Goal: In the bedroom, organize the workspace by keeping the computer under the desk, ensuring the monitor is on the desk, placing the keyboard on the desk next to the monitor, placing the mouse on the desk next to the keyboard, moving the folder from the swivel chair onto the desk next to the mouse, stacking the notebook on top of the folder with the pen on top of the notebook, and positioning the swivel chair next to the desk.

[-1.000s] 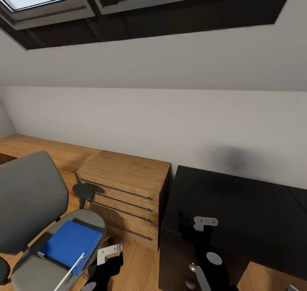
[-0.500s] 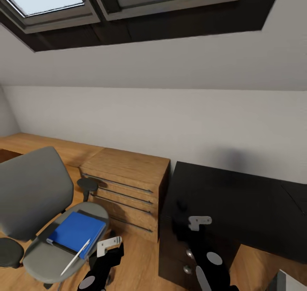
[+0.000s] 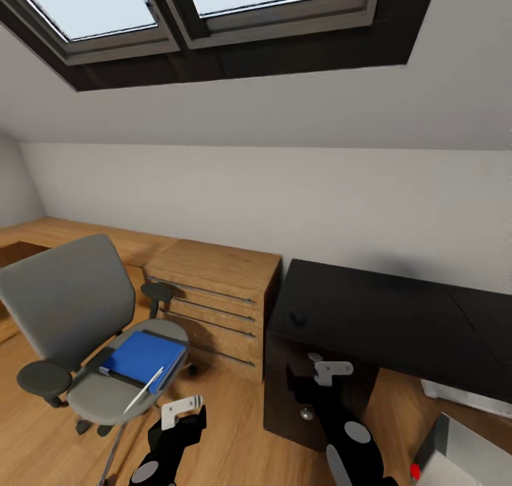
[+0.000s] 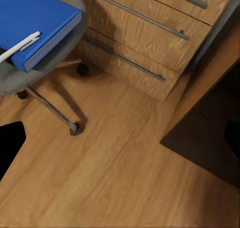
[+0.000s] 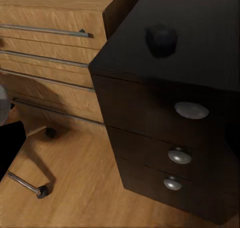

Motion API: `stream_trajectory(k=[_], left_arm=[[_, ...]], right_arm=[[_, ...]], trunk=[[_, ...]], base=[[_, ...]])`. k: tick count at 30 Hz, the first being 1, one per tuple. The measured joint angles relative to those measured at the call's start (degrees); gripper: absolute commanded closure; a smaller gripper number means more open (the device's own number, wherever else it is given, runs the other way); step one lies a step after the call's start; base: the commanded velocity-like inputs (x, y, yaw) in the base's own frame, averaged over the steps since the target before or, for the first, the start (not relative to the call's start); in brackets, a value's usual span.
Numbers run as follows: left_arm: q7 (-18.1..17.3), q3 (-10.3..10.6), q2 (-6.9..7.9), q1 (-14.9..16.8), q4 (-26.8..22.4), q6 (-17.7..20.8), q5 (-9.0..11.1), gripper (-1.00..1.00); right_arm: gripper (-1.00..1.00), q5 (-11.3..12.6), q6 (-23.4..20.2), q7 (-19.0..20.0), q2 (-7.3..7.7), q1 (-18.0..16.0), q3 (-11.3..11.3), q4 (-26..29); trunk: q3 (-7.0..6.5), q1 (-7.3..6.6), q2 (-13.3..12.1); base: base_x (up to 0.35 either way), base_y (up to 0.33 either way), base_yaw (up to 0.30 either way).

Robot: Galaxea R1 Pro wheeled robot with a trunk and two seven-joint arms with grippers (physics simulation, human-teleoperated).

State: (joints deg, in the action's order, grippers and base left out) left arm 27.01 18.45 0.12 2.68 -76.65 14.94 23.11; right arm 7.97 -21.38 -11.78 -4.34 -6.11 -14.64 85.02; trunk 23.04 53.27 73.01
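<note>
The swivel chair (image 3: 67, 308) stands at the left on the wooden floor. On its grey seat lies the blue folder (image 3: 142, 354), with the white pen (image 3: 144, 390) resting across its near edge; the left wrist view shows the folder (image 4: 35, 18) and the pen (image 4: 20, 45) too. The black desk (image 3: 384, 315) is at the right, with the small black mouse (image 3: 299, 320) near its left corner. The computer (image 3: 462, 450) shows at the lower right on the floor. My left gripper (image 3: 181, 413) hangs open over the floor beside the chair. My right gripper (image 3: 328, 373) is open before the desk's drawers. Monitor, keyboard and notebook are out of view.
A wooden drawer unit (image 3: 213, 294) stands between chair and desk, against the white wall. The desk's left end is a black pedestal with round knobs (image 5: 191, 109). A pale flat object (image 3: 462, 399) lies on the floor under the desk's right part. Skylights slope overhead.
The camera has moved back and the view has widened: the whole chair and the computer's corner have come into sight. Both arms hold the same pose, and nothing was taken hold of.
</note>
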Motion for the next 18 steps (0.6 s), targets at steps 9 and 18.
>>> stream_trajectory(k=[9,18], left_arm=[[0.0,0.1,-0.14,0.0,4.4,0.0,0.1,-1.0],[0.2,0.3,-0.23,0.0,14.1,0.0,0.2,-1.0]], right_arm=[[-1.0,-0.3,5.7,0.0,-0.38,0.0,-0.3,-11.6],[-1.0,0.1,18.8,0.0,2.13,0.0,0.8,-30.5]], trunk=[[-0.17,-0.24,-0.4],[-1.78,-2.22,-4.0]], base=[[-0.192,0.0,0.0],[-0.006,0.0,0.0]])
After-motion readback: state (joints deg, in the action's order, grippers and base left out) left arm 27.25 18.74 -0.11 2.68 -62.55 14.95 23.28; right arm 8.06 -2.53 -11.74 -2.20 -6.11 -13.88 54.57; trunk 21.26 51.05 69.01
